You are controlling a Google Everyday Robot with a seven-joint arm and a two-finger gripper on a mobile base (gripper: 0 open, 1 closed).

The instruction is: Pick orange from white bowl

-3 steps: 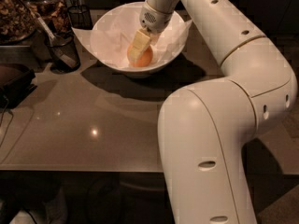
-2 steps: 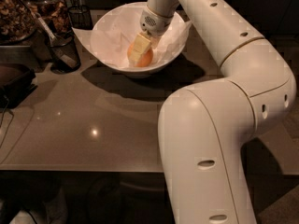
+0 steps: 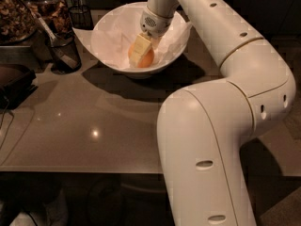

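The orange (image 3: pixel 147 60) lies at the bottom of the white bowl (image 3: pixel 107 22), which is lined with crinkled white paper and stands at the back of the grey table. My gripper (image 3: pixel 141 53) reaches down into the bowl from the upper right and is shut on the orange. One pale finger (image 3: pixel 139 49) lies across the front of the fruit; the other is hidden behind it. The orange still rests low in the bowl.
A black mesh cup (image 3: pixel 63 51) with a utensil stands left of the bowl, another (image 3: pixel 81 16) behind it. A container of brown snacks (image 3: pixel 16 13) is at the far left, with a dark object (image 3: pixel 14 81) below. My large white arm (image 3: pixel 211 140) fills the right side.
Almost nothing has moved: the gripper stays on the orange in the bowl, with only a slight shift.
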